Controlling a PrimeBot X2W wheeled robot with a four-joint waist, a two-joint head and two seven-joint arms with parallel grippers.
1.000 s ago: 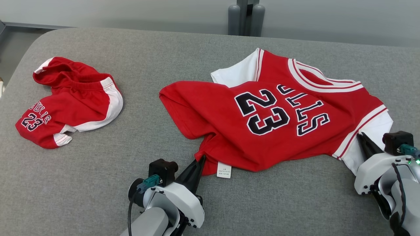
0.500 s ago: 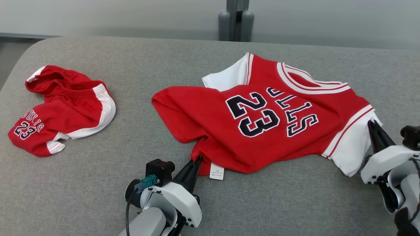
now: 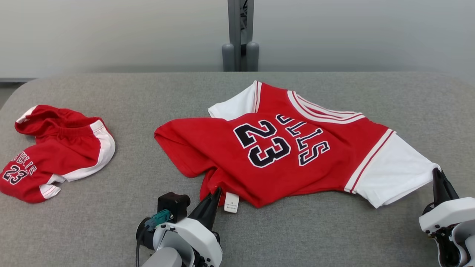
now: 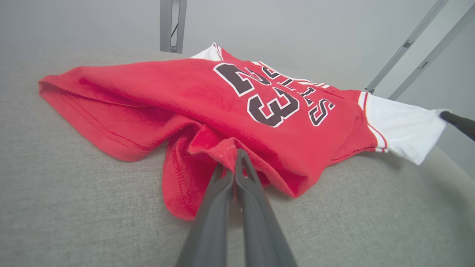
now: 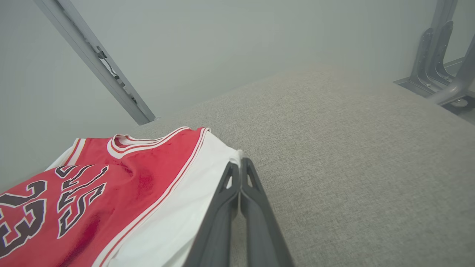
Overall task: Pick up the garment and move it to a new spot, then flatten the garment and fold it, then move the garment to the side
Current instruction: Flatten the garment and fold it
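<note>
Head view: red jersey (image 3: 289,148) w/ black "23" lies spread on the grey fabric tabletop (image 3: 111,230), ctr to right, collar toward the far right. One white sleeve is at the far side, the other at the near right. Left tool (image 3: 216,191) is at the jersey's near-left corner, closed, tips clamped on a bunched bit of red cloth just beside the white label (image 3: 231,202). Right tool (image 3: 437,174) is at the lower right, also closed, tip at the outer corner of the near white sleeve, which is drawn out flat toward it. Left end of the jersey is rucked & partly folded under. Matching red & white shorts (image 3: 55,152) sit crumpled well apart at the left edge. Grey post (image 3: 240,37) stands behind the tabletop against a pale wall.

Left wrist view: own two dark fingers (image 4: 256,207) are pressed together, pinching a fold of stitched hem. Cloth round the grip is creased, w/ a flap hanging to their left. Rest of the jersey runs away up-right, number & lettering showing. At far right the other arm's dark fingertip meets the white sleeve corner.

Right wrist view: own fingers are together w/ the sleeve's corner edge caught at the tips. Sleeve, red-white trim, collar & part of the lettering lie to the left, bare tabletop to the right. Metal frame legs (image 5: 441,55) top right, slanted rail (image 5: 100,63) top left
</note>
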